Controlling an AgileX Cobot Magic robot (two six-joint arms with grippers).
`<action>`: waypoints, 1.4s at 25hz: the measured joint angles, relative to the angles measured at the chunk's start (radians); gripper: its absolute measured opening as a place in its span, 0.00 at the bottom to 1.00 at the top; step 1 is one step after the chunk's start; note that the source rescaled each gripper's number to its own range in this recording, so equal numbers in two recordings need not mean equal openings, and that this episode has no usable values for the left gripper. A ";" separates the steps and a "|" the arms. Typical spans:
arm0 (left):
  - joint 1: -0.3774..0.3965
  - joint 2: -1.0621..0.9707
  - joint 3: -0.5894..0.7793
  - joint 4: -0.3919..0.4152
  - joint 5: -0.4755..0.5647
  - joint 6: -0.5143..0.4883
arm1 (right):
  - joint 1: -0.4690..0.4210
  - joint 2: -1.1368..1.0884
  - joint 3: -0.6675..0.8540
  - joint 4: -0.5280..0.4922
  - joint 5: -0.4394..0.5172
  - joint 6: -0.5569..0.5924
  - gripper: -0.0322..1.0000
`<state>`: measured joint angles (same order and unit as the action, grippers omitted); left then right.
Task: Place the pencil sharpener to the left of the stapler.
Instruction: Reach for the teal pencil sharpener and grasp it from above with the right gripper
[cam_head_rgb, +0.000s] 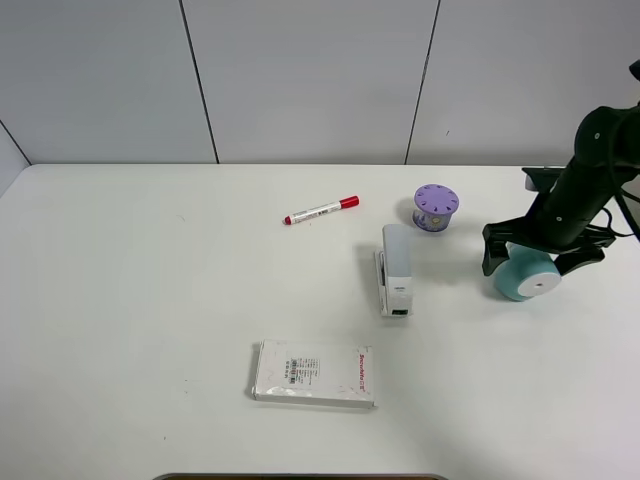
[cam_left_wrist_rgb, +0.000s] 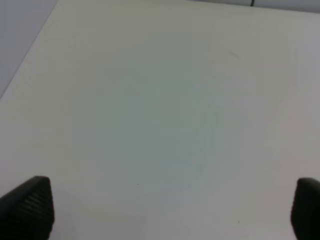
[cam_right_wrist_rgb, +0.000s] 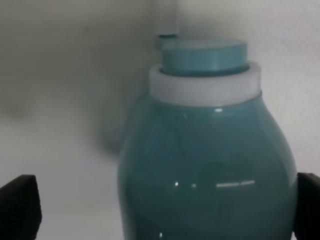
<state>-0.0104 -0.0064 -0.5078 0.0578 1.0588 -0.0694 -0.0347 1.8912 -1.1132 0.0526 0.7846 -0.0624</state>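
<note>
The teal pencil sharpener (cam_head_rgb: 527, 277) lies on its side at the right of the table, its white round face toward the front. My right gripper (cam_head_rgb: 535, 262) hangs over it, open, one finger on each side of the barrel. In the right wrist view the sharpener (cam_right_wrist_rgb: 205, 165) fills the space between the fingertips (cam_right_wrist_rgb: 20, 205), with a wide gap on one side and almost none on the other. The white and light-grey stapler (cam_head_rgb: 396, 268) lies left of the sharpener, near the table's middle. My left gripper (cam_left_wrist_rgb: 167, 207) is open over bare table and does not show in the exterior view.
A purple cylinder with holes on top (cam_head_rgb: 436, 207) stands just behind the stapler. A red-capped marker (cam_head_rgb: 321, 210) lies further left at the back. A flat white packaged box (cam_head_rgb: 314, 373) lies near the front, left of the stapler.
</note>
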 joint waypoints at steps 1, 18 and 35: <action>0.000 0.000 0.000 0.000 0.000 0.000 | 0.000 0.008 0.000 -0.005 -0.003 0.000 1.00; 0.000 0.000 0.000 0.000 0.000 0.000 | 0.000 0.094 0.000 -0.043 -0.046 0.042 1.00; 0.000 0.000 0.000 0.000 0.000 0.000 | 0.000 0.101 0.000 -0.065 -0.058 0.044 0.03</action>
<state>-0.0104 -0.0064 -0.5078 0.0578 1.0588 -0.0694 -0.0347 1.9925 -1.1132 -0.0120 0.7268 -0.0188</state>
